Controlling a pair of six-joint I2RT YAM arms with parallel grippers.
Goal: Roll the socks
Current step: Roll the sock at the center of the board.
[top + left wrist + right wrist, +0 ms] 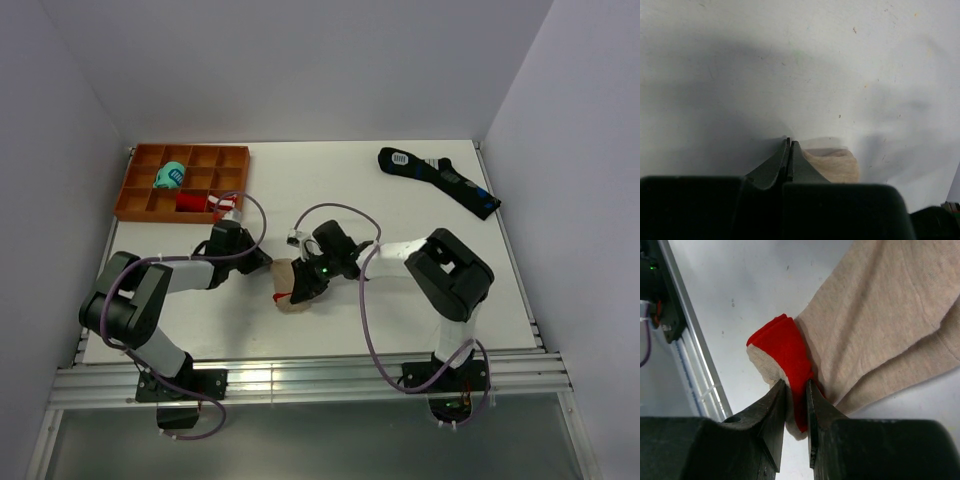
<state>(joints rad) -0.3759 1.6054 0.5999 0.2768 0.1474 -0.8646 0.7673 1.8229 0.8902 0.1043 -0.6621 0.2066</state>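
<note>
White matte desk [400, 200], faintly speckled in the wrist views, boxed by plain pale walls [300, 60] on three sides. Ribbed aluminium rail [300, 378] runs along the near edge.

Left arm [150, 290] and right arm [450, 270], black and white, both reach inward and meet mid-desk. Purple cables [366, 320] loop over them.

Orange moulded tray [135, 205] with gridded compartments sits at the far-left corner, close to the left wall.

Long black sock [440, 180] with blue and white marks lies flat and diagonal at far right, well apart from everything else.

The socks [880, 315] are soft beige knit with a fine weave, in flat folded layers with a red end. They lie mid-desk between the two arms. The top view gives only a beige lump with a bit of red, mostly hidden under the right wrist.

Right fingers [795, 384], dark and wedge-shaped, are nearly closed, pinching the red end and its beige lip.

Left fingers [789, 145] are pressed together tip to tip, with nothing seen between them. A rounded beige sock edge sits just beside one finger; contact is hard to tell.

Teal rolled bundle [171, 177] sits in one tray compartment, and a red-and-white roll [205, 203] lies along the tray's near side.

Bare desk shows right of centre and along the far edge. In the right wrist view the rail is close to the red end.
</note>
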